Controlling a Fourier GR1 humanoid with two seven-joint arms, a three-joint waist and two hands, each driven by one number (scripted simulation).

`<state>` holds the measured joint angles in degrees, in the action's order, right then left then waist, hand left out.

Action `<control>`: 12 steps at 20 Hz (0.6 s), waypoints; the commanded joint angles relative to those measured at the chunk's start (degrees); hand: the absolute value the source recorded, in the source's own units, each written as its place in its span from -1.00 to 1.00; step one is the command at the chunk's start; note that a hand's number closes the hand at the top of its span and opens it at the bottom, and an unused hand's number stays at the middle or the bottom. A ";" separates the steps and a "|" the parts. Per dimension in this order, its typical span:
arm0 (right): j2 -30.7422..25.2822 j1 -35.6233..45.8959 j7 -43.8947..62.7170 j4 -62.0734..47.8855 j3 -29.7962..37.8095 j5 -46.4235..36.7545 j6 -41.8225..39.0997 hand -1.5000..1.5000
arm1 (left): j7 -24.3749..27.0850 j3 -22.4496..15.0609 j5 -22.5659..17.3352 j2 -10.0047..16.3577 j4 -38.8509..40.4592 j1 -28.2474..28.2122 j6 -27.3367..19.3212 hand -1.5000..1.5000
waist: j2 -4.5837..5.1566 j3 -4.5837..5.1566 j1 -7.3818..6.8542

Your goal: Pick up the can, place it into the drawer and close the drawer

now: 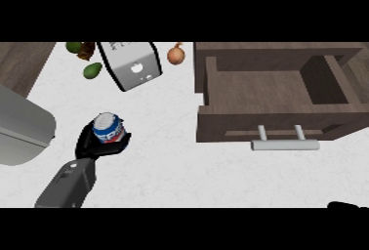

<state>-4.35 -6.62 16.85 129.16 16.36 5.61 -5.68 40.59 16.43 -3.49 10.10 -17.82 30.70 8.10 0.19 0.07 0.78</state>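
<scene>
the can [109, 128] is blue with a red and white band and a silvery top. the left hand [97, 145] is black and its forearm [69, 185] is grey. the desk [166, 171] is white with faint pale mottling. the drawer [267, 93] is dark brown with streaky wood grain, its handle [284, 145] light silver-grey. the appliance [130, 63] is shiny silver with a small white mark. the avocado [92, 71] is green, the onion [175, 54] orange-brown.

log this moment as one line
left hand: shut on can, left of drawer | drawer: open, can not in it | right hand: lower right edge
</scene>
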 commanded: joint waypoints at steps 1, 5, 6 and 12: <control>0.23 -2.87 -3.90 -1.57 1.14 1.35 -2.61 -1.00 | -0.54 -0.26 -0.10 -2.29 0.90 3.97 -1.48 1.00 | 0.00 -0.03 0.21; -0.37 -1.18 1.65 2.43 0.40 1.29 -1.08 -1.00 | -0.23 0.75 -0.87 -4.84 2.65 7.04 -6.14 1.00 | 0.10 0.01 0.47; 0.91 -1.72 1.79 3.71 -0.84 -0.48 -0.05 -1.00 | 0.44 -0.16 -1.03 -7.46 0.30 4.60 -6.36 1.00 | -0.07 -0.02 -0.01; -1.23 4.70 4.14 -0.05 0.89 -1.54 2.79 -1.00 | -3.76 -1.80 -1.88 -8.70 -5.99 6.33 -5.81 1.00 | -0.31 -0.07 -0.81</control>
<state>-4.79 -4.63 17.68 128.61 17.04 5.02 -4.92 39.05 16.09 -4.84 3.48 -18.90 37.97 2.25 0.13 0.03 0.65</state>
